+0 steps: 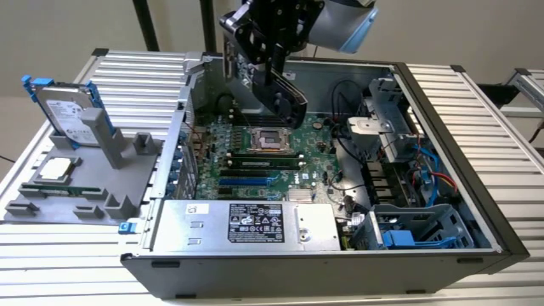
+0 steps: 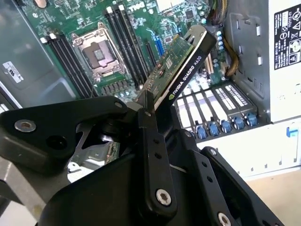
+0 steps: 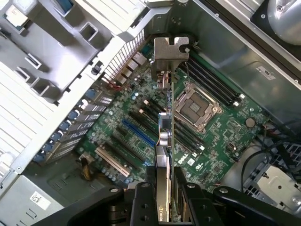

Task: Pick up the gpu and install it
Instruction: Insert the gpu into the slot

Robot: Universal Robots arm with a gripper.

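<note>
The arm (image 1: 344, 22) comes in from above, its wrist turning the hand (image 1: 274, 70) downward; the two black fingers (image 3: 143, 197) are clamped on the graphics card (image 1: 287, 99), which hangs just below the fingertips.

The exterior view looks down from high and well back at the open computer case (image 1: 255, 280) on the slatted counter (image 1: 476, 95). Both wrist views sit close above the motherboard (image 2: 127, 19) (image 3: 221, 136), facing down along the gpu (image 2: 188, 66) (image 3: 164, 132) (edge-on in the first wrist view). All three share the CPU socket (image 1: 270, 139) (image 2: 99, 54) (image 3: 195, 107).
</note>
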